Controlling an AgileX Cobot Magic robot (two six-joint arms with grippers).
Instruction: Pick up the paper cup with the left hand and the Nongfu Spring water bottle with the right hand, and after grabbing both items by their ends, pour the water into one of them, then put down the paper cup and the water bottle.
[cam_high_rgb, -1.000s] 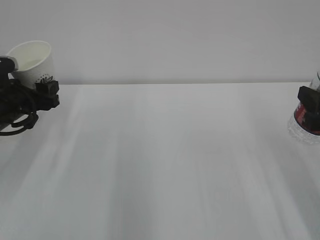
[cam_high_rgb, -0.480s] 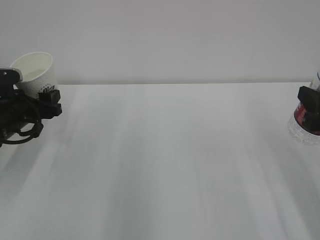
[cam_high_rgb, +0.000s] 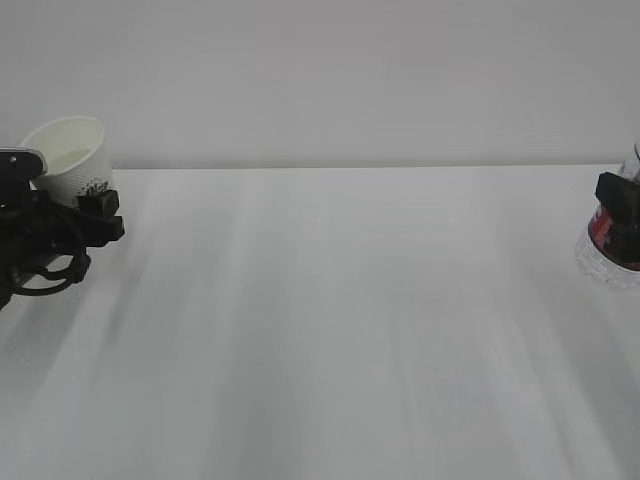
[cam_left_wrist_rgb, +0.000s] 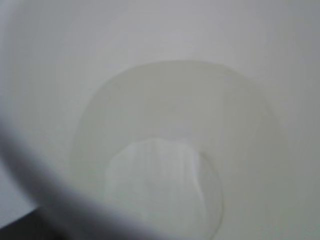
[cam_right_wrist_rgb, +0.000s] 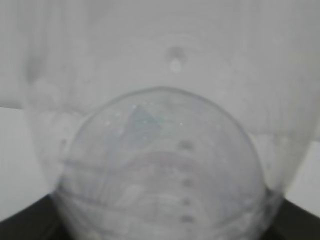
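**Cup and bottle both gripped, both near the table at opposite edges**

The table (cam_high_rgb: 330, 330) is the largest thing in sight, white and broad, and nothing stands on its middle. One table, counted.

Next in size is the Nongfu Spring water bottle (cam_high_rgb: 612, 240), at about three o'clock in the exterior view and cut by the frame edge. Only its lower body and a strip of red label show. The right hand (cam_high_rgb: 622, 205) is clenched on it across the label; in the right wrist view the bottle's clear shoulder (cam_right_wrist_rgb: 160, 165) fills the picture, and its long axis runs up across that pincer. Whether its base touches the table I cannot tell. One bottle.

The paper cup (cam_high_rgb: 68, 155) sits at about nine o'clock, tilted, its mouth leaning toward eleven o'clock. The left hand (cam_high_rgb: 70, 215) grasps it low on the wall, just under the dark logo. The cup's long axis runs up from the pincer. One cup.

Smallest is the water (cam_left_wrist_rgb: 162, 187), a pale pool in the cup's bottom seen from the left wrist camera. One pool.

Judging by water already in the cup, the set-down is what remains. The left hand is the nearer to finishing: the table lies at six o'clock below the cup, and the cup needs righting before release.
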